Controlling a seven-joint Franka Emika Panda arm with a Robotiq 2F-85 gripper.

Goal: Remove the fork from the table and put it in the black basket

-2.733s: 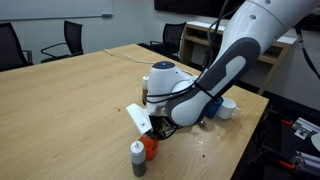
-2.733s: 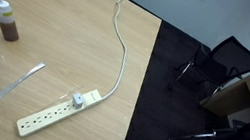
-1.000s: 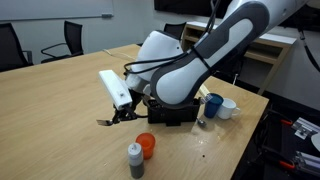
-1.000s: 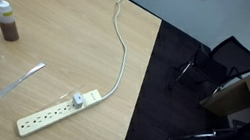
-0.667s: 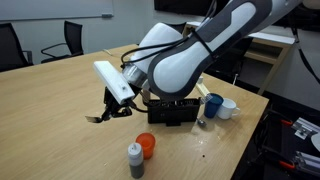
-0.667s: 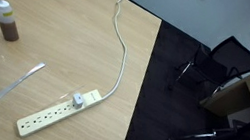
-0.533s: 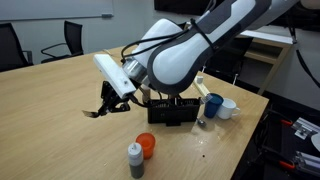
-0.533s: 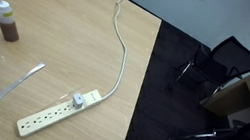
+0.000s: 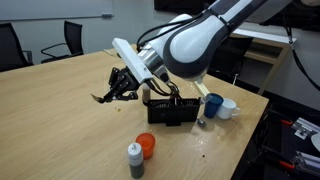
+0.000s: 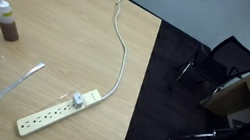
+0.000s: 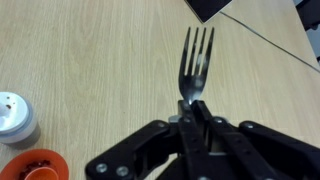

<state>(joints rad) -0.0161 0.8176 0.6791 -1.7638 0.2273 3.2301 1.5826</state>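
Currently a long wooden conference table [image 9: 60,95] is filling most of both exterior views, with wide bare wood stretching toward the office chairs [image 9: 68,40] at its far side. The white Franka arm [image 9: 205,35] is reaching over it, and its gripper [image 11: 197,106] is pinching the fork [image 11: 197,58] at the neck, tines pointing away from the wrist camera. The fork is hanging in the air above open tabletop, clear of the surface and apart from the black basket [image 9: 172,110], on the side away from the cups.

The basket is sitting under the arm, with a blue cup [image 9: 212,104] and a white mug [image 9: 229,107] standing just beside it, close to the table's edge. In an exterior view a beige power strip [image 10: 59,112] is lying near the table edge, and its cable [image 10: 120,40] is running along that edge above the dark carpet [image 10: 181,102]. Two brown sauce bottles [image 10: 3,18] are standing further in. Nearer the front edge, a white-capped bottle [image 9: 136,158] and an open orange container [image 9: 148,145] are standing together, well apart from the fork.
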